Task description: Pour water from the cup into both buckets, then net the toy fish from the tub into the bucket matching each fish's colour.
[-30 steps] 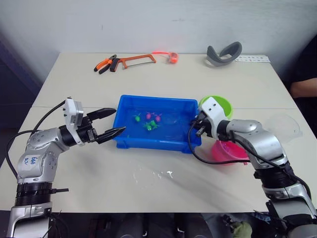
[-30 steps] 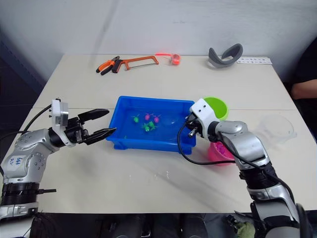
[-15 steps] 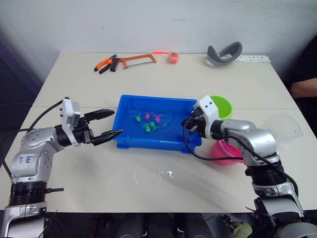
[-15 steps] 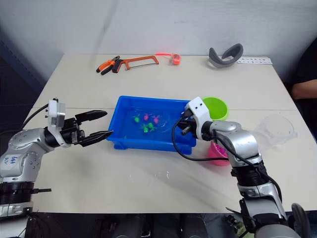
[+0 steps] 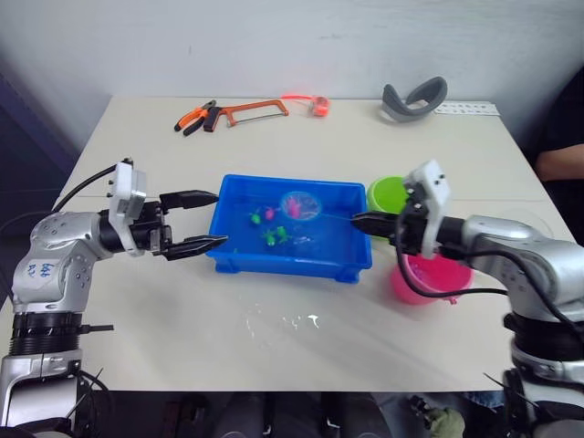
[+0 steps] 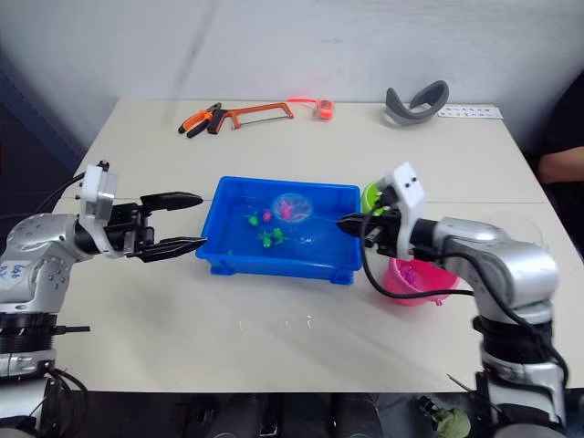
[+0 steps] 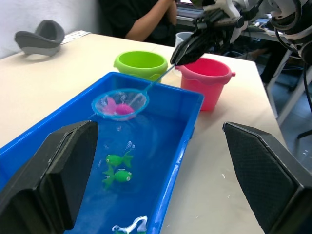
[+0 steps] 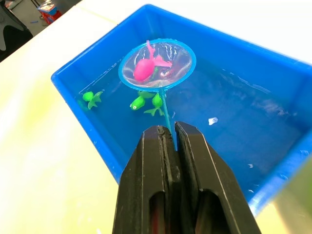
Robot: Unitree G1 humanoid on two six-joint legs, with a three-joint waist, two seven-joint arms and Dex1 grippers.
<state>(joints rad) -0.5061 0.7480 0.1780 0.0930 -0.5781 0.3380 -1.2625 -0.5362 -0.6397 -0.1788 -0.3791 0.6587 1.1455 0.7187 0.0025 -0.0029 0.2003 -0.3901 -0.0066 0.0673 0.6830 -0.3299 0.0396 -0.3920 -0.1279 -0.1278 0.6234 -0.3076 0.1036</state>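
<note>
One pink fish lies in the net, right fingers pinching its handle above the tub.

A pale beige counter stood against a plain white wall, with dark floor showing at its left.

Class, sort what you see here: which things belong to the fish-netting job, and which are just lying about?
Job: net with pink fish, held by right gripper; green fish; tub; green bucket; pink bucket; cup.
Lying about: pliers, hacksaw, grey headband.
</note>
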